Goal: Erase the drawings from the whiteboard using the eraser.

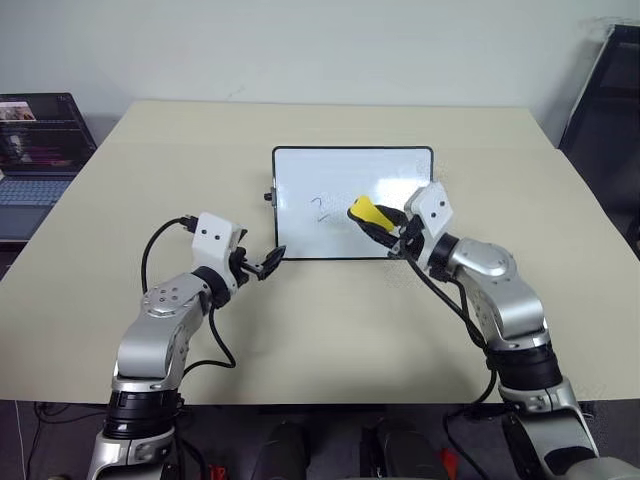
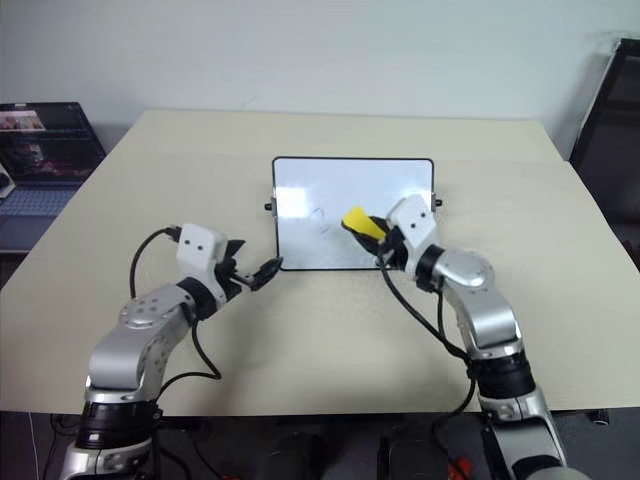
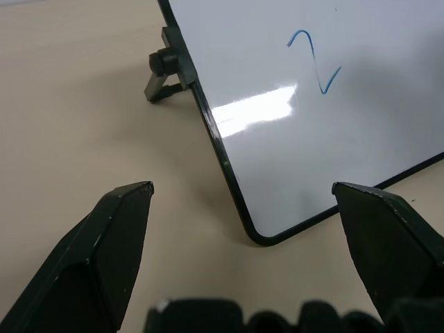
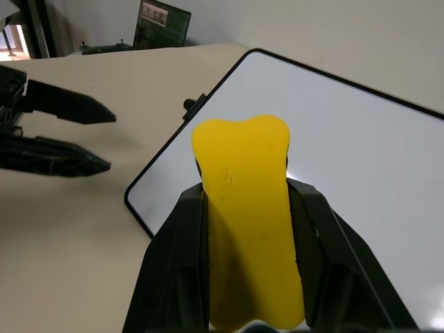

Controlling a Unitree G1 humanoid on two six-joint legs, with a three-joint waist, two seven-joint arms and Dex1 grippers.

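Eraser clamped in right end effector, over whiteboard near drawings. Looks light, slightly soft; mid-body grip suits. Left end effector apart, empty, beside board's near corner on worktop. Board likely slides; brace frame.

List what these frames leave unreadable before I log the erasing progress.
- Drawings: in the eye views the eraser and right gripper cover the board's middle, so any marks behind them are hidden.
- Left wrist view: one blue squiggle shows; the whiteboard runs off the frame edge.
- Right wrist view: the eraser blocks the board beneath it; contact cannot be told.
- Laptop: cut by the frame edge, screen too small to read.
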